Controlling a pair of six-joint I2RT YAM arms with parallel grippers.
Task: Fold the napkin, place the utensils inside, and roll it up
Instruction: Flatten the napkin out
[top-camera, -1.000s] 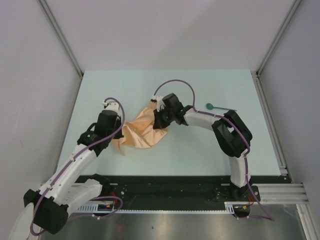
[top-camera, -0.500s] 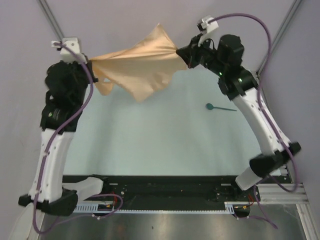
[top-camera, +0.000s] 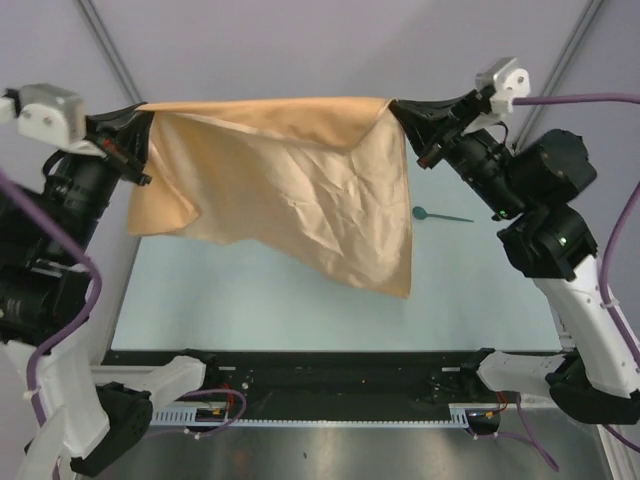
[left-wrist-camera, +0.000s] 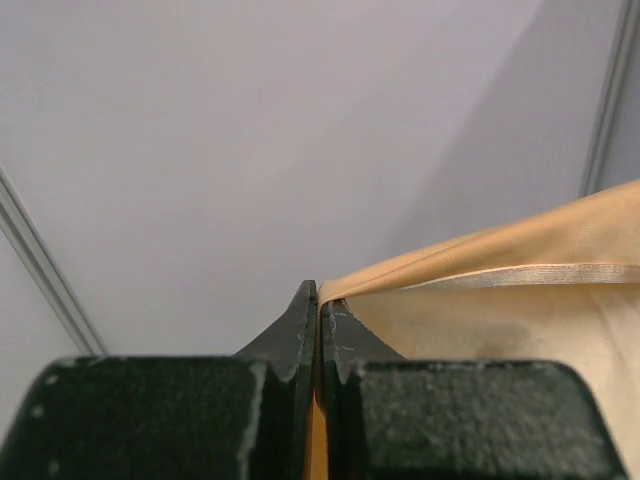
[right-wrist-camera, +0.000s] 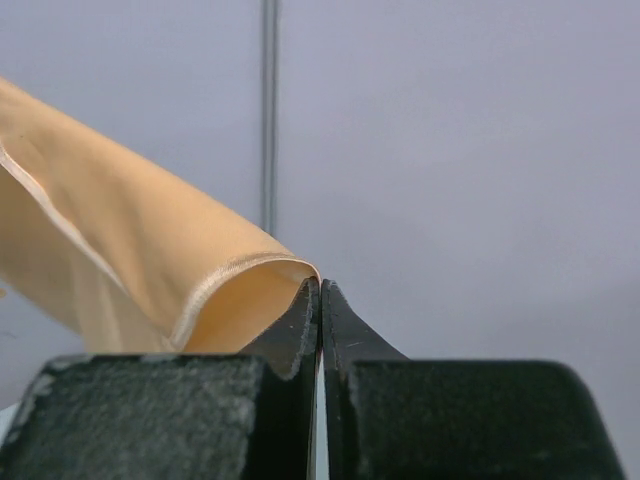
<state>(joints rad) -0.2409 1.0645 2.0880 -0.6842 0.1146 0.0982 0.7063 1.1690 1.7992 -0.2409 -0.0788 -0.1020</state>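
Note:
The peach-orange napkin (top-camera: 290, 185) hangs spread in the air, stretched between both arms high above the table. My left gripper (top-camera: 148, 112) is shut on its upper left corner, and in the left wrist view the cloth (left-wrist-camera: 500, 300) runs out from between the left gripper's (left-wrist-camera: 319, 295) pinched jaws. My right gripper (top-camera: 395, 104) is shut on the upper right corner; the right wrist view shows the hem (right-wrist-camera: 150, 270) curling out at the right gripper (right-wrist-camera: 320, 290). The teal utensil (top-camera: 438, 215) lies on the table to the right, clear of the right arm.
The pale green table (top-camera: 300, 310) lies below the hanging cloth. Grey walls with metal corner posts (top-camera: 115, 60) enclose the back and sides. The arm bases and a black rail (top-camera: 330, 385) sit along the near edge.
Both arms rose from the table and moved apart with the napkin. It went from a crumpled heap to a sheet pulled taut along its top edge.

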